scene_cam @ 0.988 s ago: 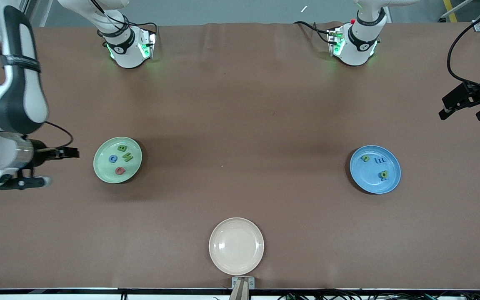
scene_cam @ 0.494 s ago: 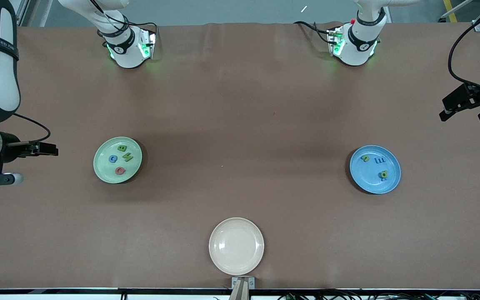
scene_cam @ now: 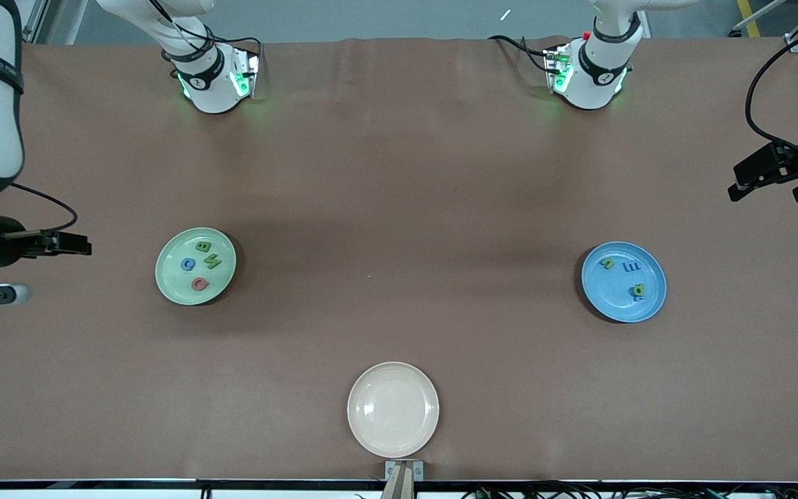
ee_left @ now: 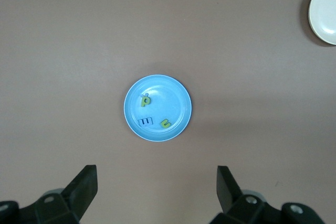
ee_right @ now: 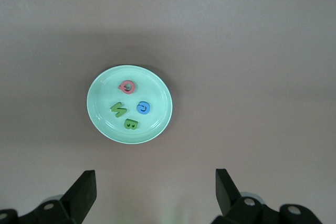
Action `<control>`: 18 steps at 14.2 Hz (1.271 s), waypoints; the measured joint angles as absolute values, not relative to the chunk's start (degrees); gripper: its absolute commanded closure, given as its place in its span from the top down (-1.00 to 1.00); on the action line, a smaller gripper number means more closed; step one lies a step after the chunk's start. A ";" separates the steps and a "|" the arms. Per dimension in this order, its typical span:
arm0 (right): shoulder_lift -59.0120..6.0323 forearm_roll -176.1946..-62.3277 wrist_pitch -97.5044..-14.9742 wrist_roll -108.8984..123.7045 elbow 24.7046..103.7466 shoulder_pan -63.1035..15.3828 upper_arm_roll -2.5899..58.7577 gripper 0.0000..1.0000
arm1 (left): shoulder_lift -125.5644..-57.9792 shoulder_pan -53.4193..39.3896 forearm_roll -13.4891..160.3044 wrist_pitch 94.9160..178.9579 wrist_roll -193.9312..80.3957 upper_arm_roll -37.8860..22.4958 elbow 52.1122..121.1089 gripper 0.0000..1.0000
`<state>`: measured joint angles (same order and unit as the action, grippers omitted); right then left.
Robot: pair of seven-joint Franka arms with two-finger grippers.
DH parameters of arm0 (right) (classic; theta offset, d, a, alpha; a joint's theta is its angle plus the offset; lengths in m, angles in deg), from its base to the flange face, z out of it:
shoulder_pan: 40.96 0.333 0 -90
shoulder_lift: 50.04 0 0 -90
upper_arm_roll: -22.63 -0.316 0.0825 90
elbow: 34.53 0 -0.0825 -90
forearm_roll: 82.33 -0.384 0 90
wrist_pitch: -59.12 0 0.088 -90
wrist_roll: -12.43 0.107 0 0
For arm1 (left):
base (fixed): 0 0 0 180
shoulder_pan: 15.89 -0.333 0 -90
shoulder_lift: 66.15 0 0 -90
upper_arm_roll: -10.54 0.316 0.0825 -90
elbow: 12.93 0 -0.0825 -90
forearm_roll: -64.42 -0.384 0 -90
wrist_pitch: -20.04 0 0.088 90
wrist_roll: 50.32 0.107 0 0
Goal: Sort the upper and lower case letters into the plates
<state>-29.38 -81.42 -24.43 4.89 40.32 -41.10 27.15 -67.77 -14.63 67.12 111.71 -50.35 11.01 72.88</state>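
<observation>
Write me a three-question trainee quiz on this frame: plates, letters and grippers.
1. True or false: the cream plate holds a letter.
2. How many letters lie in the mint green plate?
3. Which plate holds the pinkish red letter? A) blue plate B) mint green plate C) cream plate

Key
1. False: it holds nothing.
2. Four: two green, one blue, one pinkish red.
3. B.

Both grippers are open and hold nothing: the left gripper is over the table's edge at the left arm's end, the right gripper over the right arm's end.
</observation>
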 measured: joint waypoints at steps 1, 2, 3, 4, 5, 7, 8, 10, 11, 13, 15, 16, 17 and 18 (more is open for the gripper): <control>-29.38 -81.42 -23.86 4.95 39.25 -41.11 27.15 1.00 | -67.77 -14.63 67.12 111.71 -50.35 10.99 72.88 0.99; -29.38 -81.42 -23.48 5.07 38.73 -41.11 27.14 1.00 | -67.77 -14.63 67.12 111.71 -50.35 10.98 72.89 0.99; -29.36 -81.46 -23.38 5.16 38.66 -41.12 27.15 1.00 | -67.76 -14.64 67.12 111.85 -50.35 10.98 72.96 0.99; -29.30 -81.59 -23.36 5.21 38.66 -41.11 27.12 1.00 | -67.69 -14.64 67.12 112.29 -50.35 10.98 73.26 0.99; -29.19 -81.70 -23.35 5.21 38.67 -41.10 27.04 1.00 | -67.47 -14.65 67.12 113.10 -50.35 10.98 73.93 0.99; -28.83 -81.71 -23.26 5.23 38.70 -41.07 26.92 1.00 | -66.55 -14.67 67.12 114.56 -50.35 10.97 75.86 0.99; -28.58 -81.71 -23.24 5.23 38.78 -41.09 26.92 1.00 | -66.08 -14.67 67.12 114.78 -50.35 10.95 76.49 0.99; -28.24 -81.71 -23.39 5.23 39.34 -41.12 26.97 1.00 | -65.38 -14.67 67.12 114.94 -50.35 10.92 77.19 0.99; -28.19 -81.69 -23.78 5.23 39.84 -41.14 26.98 1.00 | -65.20 -14.67 67.12 115.00 -50.35 10.92 77.29 0.99; -28.19 -81.61 -24.79 5.23 41.00 -41.14 27.00 1.00 | -65.10 -14.67 67.12 115.10 -50.35 10.90 77.30 0.99; -28.60 -81.56 -25.40 5.23 41.98 -41.19 27.08 1.00 | -65.10 -14.66 67.12 115.14 -50.35 10.84 77.32 0.99; -29.26 -81.55 -25.43 5.23 42.53 -41.30 27.16 1.00 | -65.10 -14.69 67.12 115.16 -50.35 10.84 77.34 0.99; -30.41 -81.55 -25.45 5.23 43.41 -41.47 27.24 1.00 | -65.10 -14.75 67.12 115.18 -50.35 10.85 77.35 0.99; -31.94 -81.55 -25.48 5.22 44.48 -41.63 27.29 1.00 | -65.10 -14.83 67.12 115.20 -50.35 10.85 77.36 0.99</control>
<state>-31.94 -81.55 -25.48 5.22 44.48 -41.63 27.29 -65.10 -14.83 67.12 115.20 -50.35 10.85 77.36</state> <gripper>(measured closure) 0.000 0.000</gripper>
